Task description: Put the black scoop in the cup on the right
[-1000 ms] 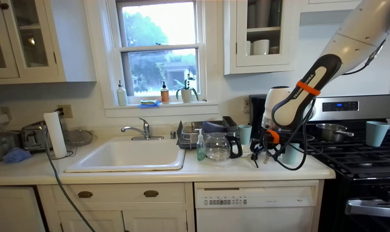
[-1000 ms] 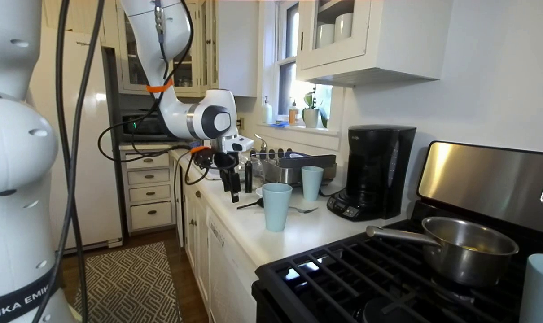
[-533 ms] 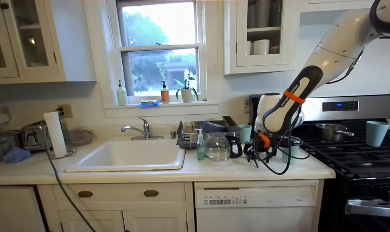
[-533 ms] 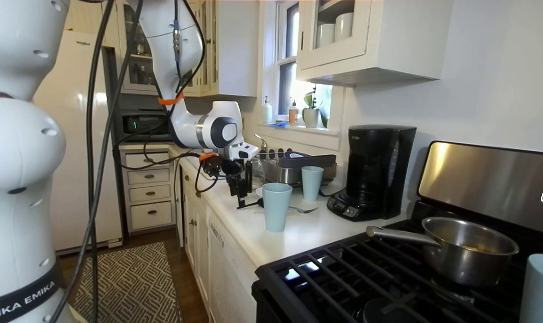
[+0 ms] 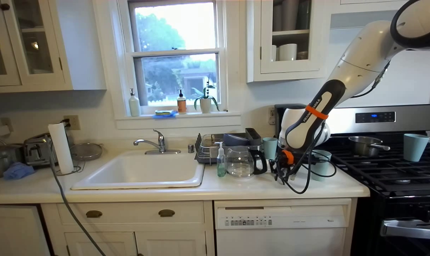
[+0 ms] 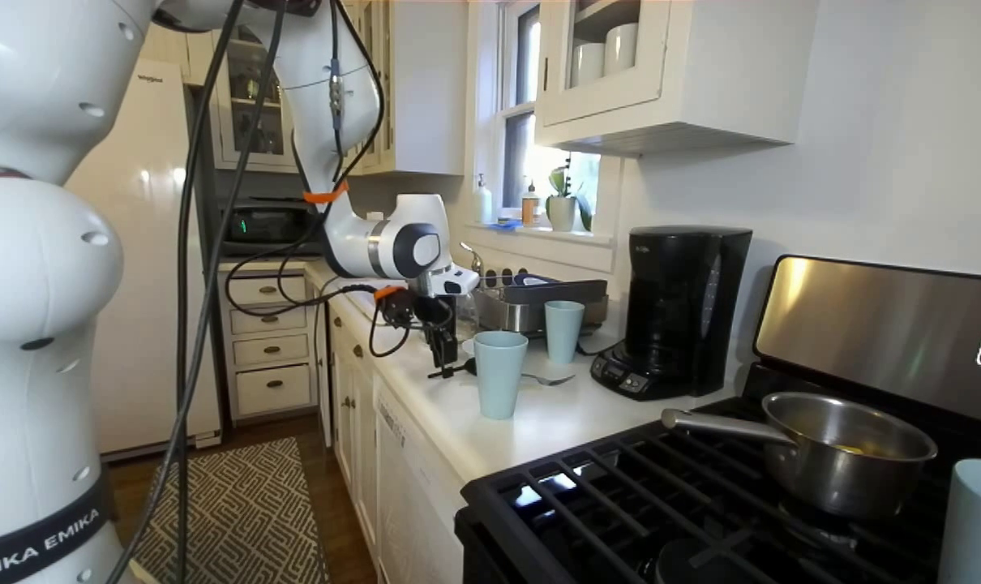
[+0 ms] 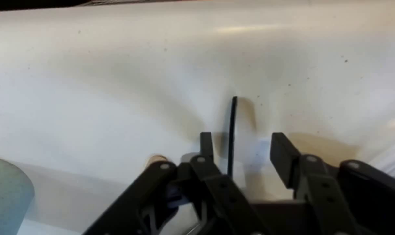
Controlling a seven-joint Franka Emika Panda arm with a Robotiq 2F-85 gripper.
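The black scoop (image 7: 231, 137) is found lying on the table (image 7: 86, 98), its thin handle seen in the wrist view in the gap of the tool (image 7: 242, 145). The tool is set wide, one finger standing on each side of the handle and clear space being seen at both. In that view the rest of the scoop is hidden behind the tool; in an exterior view its bowl is made out against the outline of the front cup (image 6: 500, 381), though contact between the two cannot be told. That cup, light blue, is stood upright on the table, and a fork (image 6: 550, 380) behind it is partly covered from sight. The rear cup (image 6: 564, 332), of like colour, is placed beside the dish rack (image 6: 511, 315), before which a glass carafe (image 5: 240, 163) and a pump bottle (image 5: 220, 161) are set side by side. The coffee maker (image 6: 677, 308) is positioned between the rear cup and the stove (image 5: 394, 206). On the stove, a saucepan (image 6: 839, 478) and the stove cup (image 5: 415, 148) are noted.
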